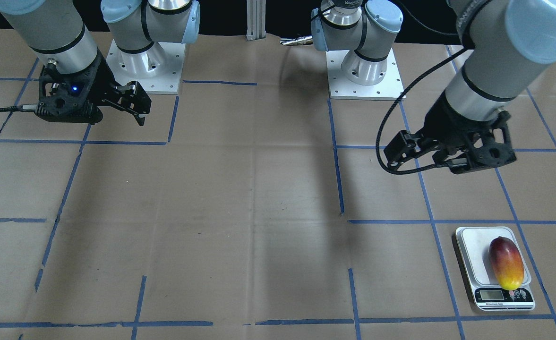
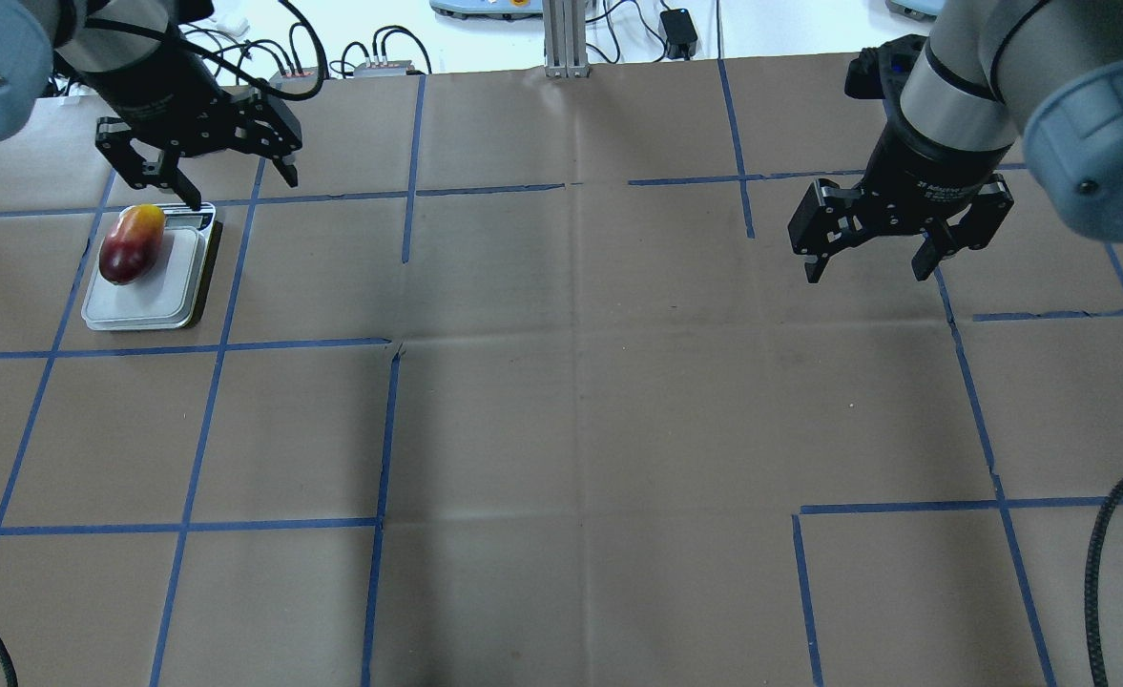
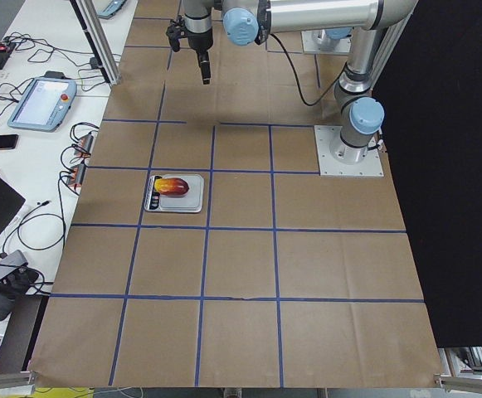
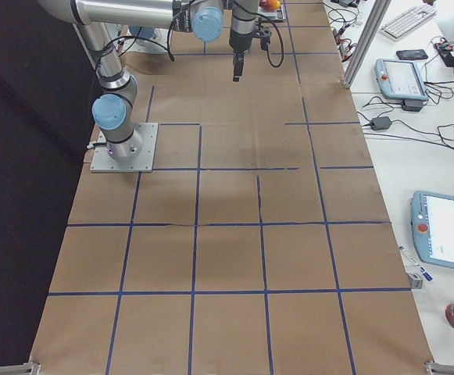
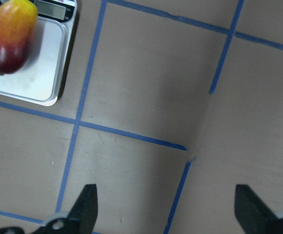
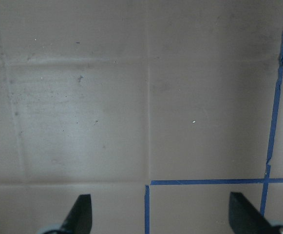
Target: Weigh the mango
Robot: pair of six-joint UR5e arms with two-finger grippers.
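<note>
The mango (image 2: 131, 245) is seen lying on its side on the scale (image 2: 155, 291), on the left part of the table (image 2: 561, 382) and towards its far edge from the robot. It is laid along the left half of the platform. Its dark red end is turned towards the robot. Its yellow end is turned towards the display strip and reaches the edge of that strip. The mango is touched by nothing but the scale. The display reading is too small to be told.

The left pincer (image 2: 237, 181) is held raised above the table with its 2 fingers spread wide, and nothing is held between them. In the left wrist view the scale and mango are seen at the upper left corner, well apart from both fingertips (image 5: 87, 197). Only taped paper is seen between the tips.

The right pincer (image 2: 868, 272) is held raised over the right part of the table, well apart from the scale. Its fingers are also spread wide, and nothing is held. In the right wrist view only brown paper and blue tape lines are seen under it.

The table is covered with brown paper marked into squares by blue tape.
</note>
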